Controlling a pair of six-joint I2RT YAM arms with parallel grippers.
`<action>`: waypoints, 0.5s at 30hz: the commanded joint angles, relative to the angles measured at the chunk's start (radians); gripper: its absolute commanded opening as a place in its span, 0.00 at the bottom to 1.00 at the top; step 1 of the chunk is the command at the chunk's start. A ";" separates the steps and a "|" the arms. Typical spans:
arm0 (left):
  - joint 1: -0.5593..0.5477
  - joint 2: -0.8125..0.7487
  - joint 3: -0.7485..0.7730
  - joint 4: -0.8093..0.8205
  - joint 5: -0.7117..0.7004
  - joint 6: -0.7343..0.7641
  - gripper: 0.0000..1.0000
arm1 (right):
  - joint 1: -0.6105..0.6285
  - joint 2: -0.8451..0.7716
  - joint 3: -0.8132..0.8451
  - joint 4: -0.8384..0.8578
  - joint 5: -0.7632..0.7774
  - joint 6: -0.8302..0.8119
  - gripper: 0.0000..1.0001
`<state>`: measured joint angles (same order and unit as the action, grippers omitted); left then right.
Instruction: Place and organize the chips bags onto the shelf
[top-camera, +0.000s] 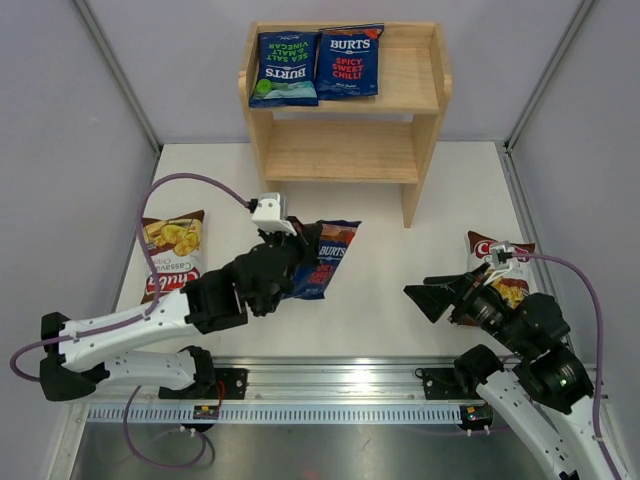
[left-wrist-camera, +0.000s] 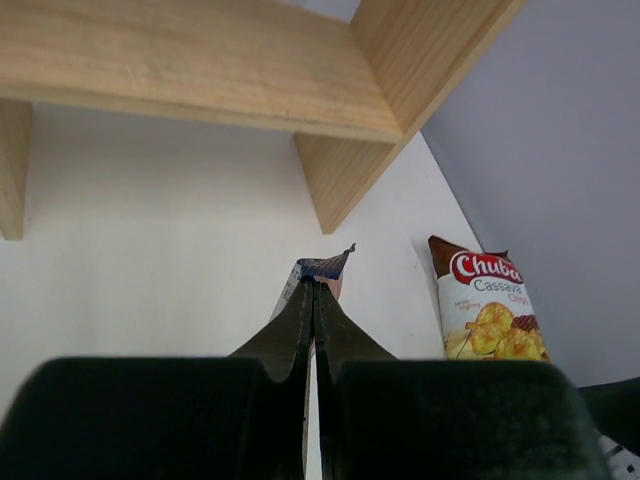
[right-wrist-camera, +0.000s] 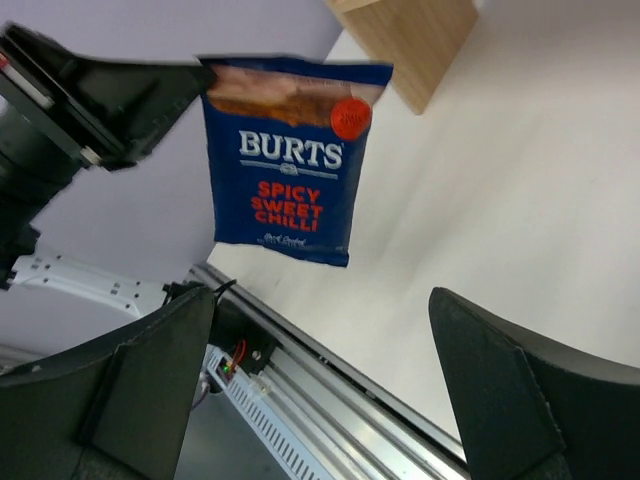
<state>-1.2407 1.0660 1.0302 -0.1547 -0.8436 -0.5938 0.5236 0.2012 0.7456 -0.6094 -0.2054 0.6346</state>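
Orange-topped BURTS bag (right-wrist-camera: 285, 160) hanging over table centre, pinched by left gripper (left-wrist-camera: 313, 290).
Right gripper (top-camera: 420, 300) spread wide, empty, near right edge; two other BURTS bags (top-camera: 347, 62) on shelf (top-camera: 437, 60) top tier, far edge.

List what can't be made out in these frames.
- Top view: the held Burts bag is partly covered by the left arm.
- Left wrist view: only that bag's top edge shows past the closed left gripper; its front is hidden.
- Top view: the right Chuba bag is partly under the right arm.
- Top view: the shelf hides the back of its lower tier under the upper board.
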 joint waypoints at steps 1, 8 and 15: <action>-0.012 -0.066 0.132 0.003 -0.084 0.123 0.00 | 0.003 0.024 -0.116 0.293 -0.142 0.045 0.97; -0.012 -0.063 0.368 0.026 -0.039 0.196 0.00 | 0.004 0.217 -0.299 0.906 -0.321 0.220 0.93; -0.011 -0.057 0.452 0.107 0.063 0.198 0.00 | 0.042 0.505 -0.341 1.424 -0.355 0.312 0.94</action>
<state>-1.2469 1.0096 1.4384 -0.1303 -0.8314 -0.4145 0.5343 0.6323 0.4053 0.4408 -0.5201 0.8921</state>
